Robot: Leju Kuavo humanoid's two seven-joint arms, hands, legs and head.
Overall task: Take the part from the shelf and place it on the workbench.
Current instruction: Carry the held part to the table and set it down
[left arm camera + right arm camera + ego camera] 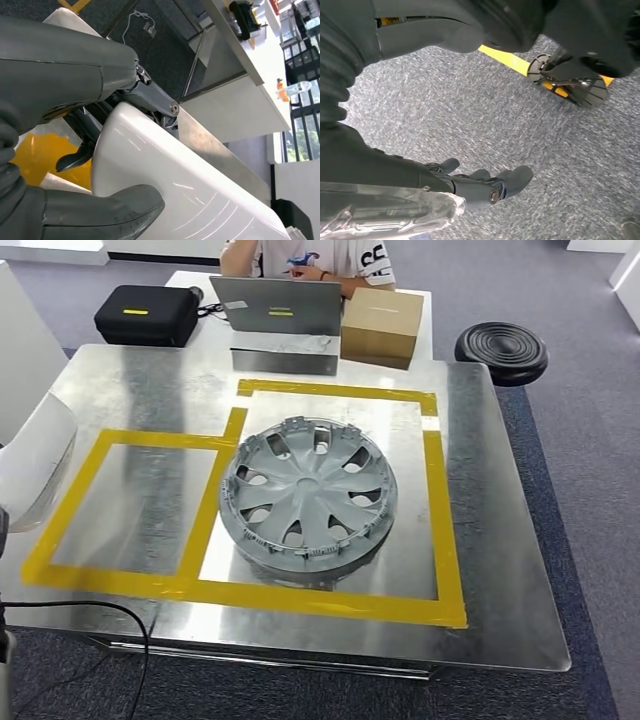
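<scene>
Here the left hand point(75, 150) grips a glossy white part point(181, 185) — thumb on one face, darker fingers on the other — and in the head view that part point(34, 465) sits at the left edge of the metal surface point(498, 540). A grey hubcap point(308, 496) lies inside the larger yellow tape outline point(445, 530) near the surface's middle. The right hand point(486, 185) hangs over grey carpet point(546, 150), fingers loosely extended, holding nothing.

The part point(34, 465) is a glossy white curved panel; it sits at the workbench's point(498, 540) left edge, gripped by the left hand point(75, 150).
</scene>
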